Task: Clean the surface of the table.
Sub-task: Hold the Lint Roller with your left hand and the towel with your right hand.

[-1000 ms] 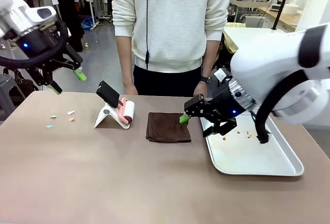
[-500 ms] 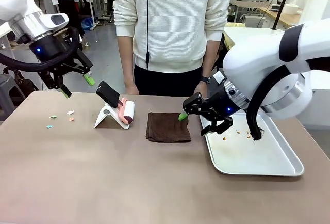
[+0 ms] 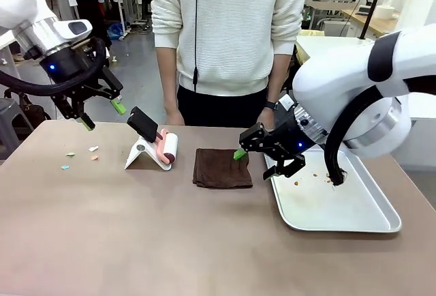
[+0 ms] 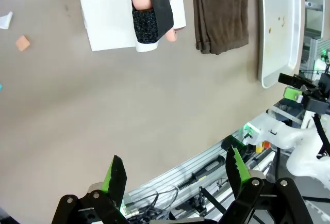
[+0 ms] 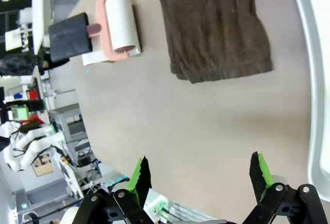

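The brownish table (image 3: 170, 234) carries a few small paper scraps (image 3: 80, 153) at its far left. A folded brown cloth (image 3: 221, 168) lies in the middle. Left of the cloth, a lint roller (image 3: 165, 147) with a pink frame and black handle rests on a white stand. My left gripper (image 3: 103, 115) hangs open in the air above the far-left edge, between the scraps and the roller. My right gripper (image 3: 262, 161) is open, well above the gap between the cloth's right edge and the tray. In the right wrist view the cloth (image 5: 216, 25) lies ahead of the open right gripper (image 5: 200, 175).
A shiny metal tray (image 3: 340, 207) with a few crumbs (image 3: 317, 176) sits at the right. A person in a white sweater stands at the far edge, one hand (image 3: 266, 117) resting behind the cloth. The left wrist view shows the roller (image 4: 149, 12), cloth (image 4: 221, 15) and tray (image 4: 278, 28).
My left arm has swung right toward the lint roller and then held still. My right gripper has crept slightly left toward the cloth's edge. Both stayed open.
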Controlling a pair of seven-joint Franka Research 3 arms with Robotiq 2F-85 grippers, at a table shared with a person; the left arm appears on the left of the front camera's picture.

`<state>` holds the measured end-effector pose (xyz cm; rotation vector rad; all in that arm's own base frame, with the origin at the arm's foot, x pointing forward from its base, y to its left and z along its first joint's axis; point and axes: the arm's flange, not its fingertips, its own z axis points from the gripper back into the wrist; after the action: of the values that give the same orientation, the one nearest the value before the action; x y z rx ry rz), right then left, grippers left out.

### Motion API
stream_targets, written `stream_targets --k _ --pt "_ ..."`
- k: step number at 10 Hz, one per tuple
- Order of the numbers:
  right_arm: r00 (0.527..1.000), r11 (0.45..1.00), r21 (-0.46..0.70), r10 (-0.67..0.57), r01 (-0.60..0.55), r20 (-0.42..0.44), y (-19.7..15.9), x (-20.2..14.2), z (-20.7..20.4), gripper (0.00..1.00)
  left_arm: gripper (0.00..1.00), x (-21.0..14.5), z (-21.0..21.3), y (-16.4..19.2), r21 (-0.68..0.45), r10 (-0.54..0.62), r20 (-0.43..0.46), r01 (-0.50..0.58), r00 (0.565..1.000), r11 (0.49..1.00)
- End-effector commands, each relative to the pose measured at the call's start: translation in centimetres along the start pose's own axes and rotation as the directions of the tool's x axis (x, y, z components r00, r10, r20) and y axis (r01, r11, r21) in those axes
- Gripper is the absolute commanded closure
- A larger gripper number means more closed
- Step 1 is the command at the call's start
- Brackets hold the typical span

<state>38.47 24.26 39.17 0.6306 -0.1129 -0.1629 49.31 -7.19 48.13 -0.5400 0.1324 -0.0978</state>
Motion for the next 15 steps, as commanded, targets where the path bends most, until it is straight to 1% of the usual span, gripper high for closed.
stream_targets --k 1,2,4,6,7,9,10,11,12,13,14,15 --pt "0.999 0.998 -0.040 0.040 -0.041 -0.027 1.7 4.6 -2.2 0.00 0.00 3.6 -0.5 -1.2 -0.012 0.006 -0.029 -0.006 1.000 1.000" --pt "0.997 0.993 -0.093 0.063 -0.068 -0.047 2.4 6.7 -3.4 0.00 0.00 5.2 -0.9 -1.5 -0.027 -0.044 -0.077 0.042 0.996 0.999" --pt "0.997 0.986 -0.157 0.046 -0.056 -0.067 3.3 10.1 -5.2 0.00 0.00 8.0 -2.0 -1.5 -0.046 0.003 -0.090 -0.007 0.996 0.999" --pt "0.995 0.989 -0.147 0.007 -0.022 -0.098 3.2 12.2 -6.1 0.00 0.00 9.0 -2.8 -1.3 -0.087 0.063 -0.020 -0.064 0.998 0.994" --pt "0.994 0.988 -0.156 -0.021 0.004 -0.111 2.9 13.1 -6.6 0.00 0.00 8.8 -3.4 -0.5 -0.110 0.032 -0.007 -0.033 0.999 0.993" --pt "0.990 0.986 -0.163 -0.055 0.034 -0.127 2.6 14.1 -6.9 0.00 0.00 7.9 -4.2 1.9 -0.061 0.033 0.013 -0.032 0.999 0.998" --pt "0.989 0.988 -0.151 -0.049 0.028 -0.136 2.6 14.3 -6.9 0.00 0.00 7.7 -4.3 3.0 -0.050 0.042 0.044 -0.039 0.998 0.998" --pt "0.988 0.989 -0.141 -0.054 0.033 -0.148 2.6 14.5 -7.0 0.00 0.00 7.7 -4.4 3.7 -0.067 0.051 0.067 -0.046 0.996 0.997" --pt "0.987 0.990 -0.139 -0.054 0.033 -0.150 2.6 14.6 -7.3 0.00 0.00 7.8 -4.5 3.9 -0.115 0.005 0.126 0.009 0.992 0.993" --pt "0.986 0.989 -0.145 -0.059 0.036 -0.155 2.7 14.6 -7.5 0.00 0.00 8.4 -4.8 4.1 -0.141 0.000 0.162 0.023 0.987 0.990" --pt "0.978 0.986 -0.162 -0.080 0.049 -0.190 2.8 14.7 -7.6 0.00 0.00 9.1 -5.1 4.2 -0.147 0.005 0.173 0.021 0.985 0.989" --pt "0.976 0.978 -0.203 -0.092 0.051 -0.196 3.1 14.7 -7.6 0.00 0.00 9.6 -5.4 4.0 -0.137 -0.020 0.180 0.045 0.984 0.990"
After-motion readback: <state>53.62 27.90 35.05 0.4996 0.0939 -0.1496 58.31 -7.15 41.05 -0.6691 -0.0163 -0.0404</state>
